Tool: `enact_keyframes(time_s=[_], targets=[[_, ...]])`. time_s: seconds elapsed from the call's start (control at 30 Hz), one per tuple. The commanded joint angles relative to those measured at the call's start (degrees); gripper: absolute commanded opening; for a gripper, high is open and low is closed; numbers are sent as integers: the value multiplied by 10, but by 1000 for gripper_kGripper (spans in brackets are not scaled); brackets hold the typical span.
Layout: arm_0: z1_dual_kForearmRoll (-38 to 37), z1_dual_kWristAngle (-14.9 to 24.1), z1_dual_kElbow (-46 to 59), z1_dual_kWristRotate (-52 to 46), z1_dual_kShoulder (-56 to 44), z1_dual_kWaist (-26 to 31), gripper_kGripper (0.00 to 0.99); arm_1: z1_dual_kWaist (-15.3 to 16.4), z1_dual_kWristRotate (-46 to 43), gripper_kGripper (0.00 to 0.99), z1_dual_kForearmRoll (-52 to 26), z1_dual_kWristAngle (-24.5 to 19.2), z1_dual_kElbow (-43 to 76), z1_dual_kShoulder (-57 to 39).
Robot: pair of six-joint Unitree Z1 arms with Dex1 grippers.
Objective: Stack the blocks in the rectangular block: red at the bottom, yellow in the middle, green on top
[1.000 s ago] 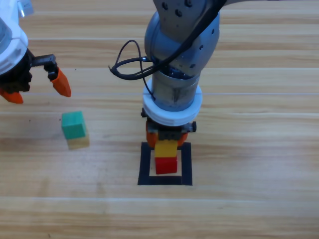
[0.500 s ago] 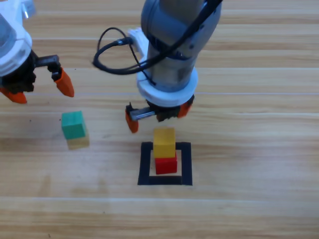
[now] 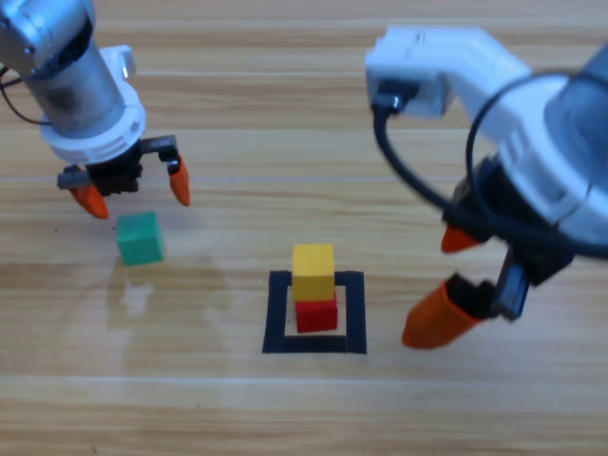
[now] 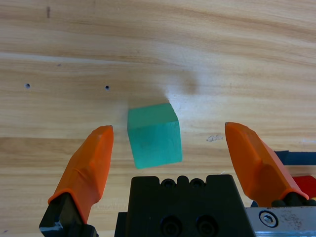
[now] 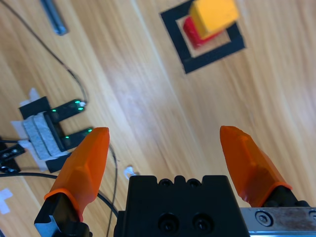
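Note:
The yellow cube (image 3: 313,270) sits on the red cube (image 3: 317,314) inside the black tape square (image 3: 276,316). Off to the right of the square, my right gripper (image 3: 448,278) is open and holds nothing. Its wrist view looks back at the yellow cube (image 5: 213,14), the red cube (image 5: 194,32) and the tape square (image 5: 208,60), with the right gripper (image 5: 165,129) well away from them. The green cube (image 3: 140,237) lies alone on the wood at left. My left gripper (image 3: 135,190) hovers open just behind it. From that wrist, the green cube (image 4: 153,136) lies between the spread jaws of the left gripper (image 4: 169,128), untouched.
The right wrist view shows a small grey device with green lights (image 5: 53,126), thin black cables (image 5: 74,79) and a metal rod (image 5: 53,17) lying to the left of the stack. A corner of the red cube (image 4: 308,183) and the tape (image 4: 296,158) shows at the left wrist view's right edge.
My right gripper let go of the yellow cube on the red one and drew away to the right. My left gripper moved in over the green cube.

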Motion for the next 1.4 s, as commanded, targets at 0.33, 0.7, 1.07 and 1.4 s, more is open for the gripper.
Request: enact_keyframes(time_s=[0.33,0.7,1.07,1.4], targets=[[7,36,3,-46,79,-25,960,-16,-20,990,-144,47,126,-54],[8,47,14,-76,84,-36,897,-16,-24,990,-139,54,106,-114],[23,46,29,-74,55,-51,334,-11,-33,990,-103,56,76,-115],[96,48,-114,41,-2,-129,89,-11,-33,990,-98,56,84,-117]])
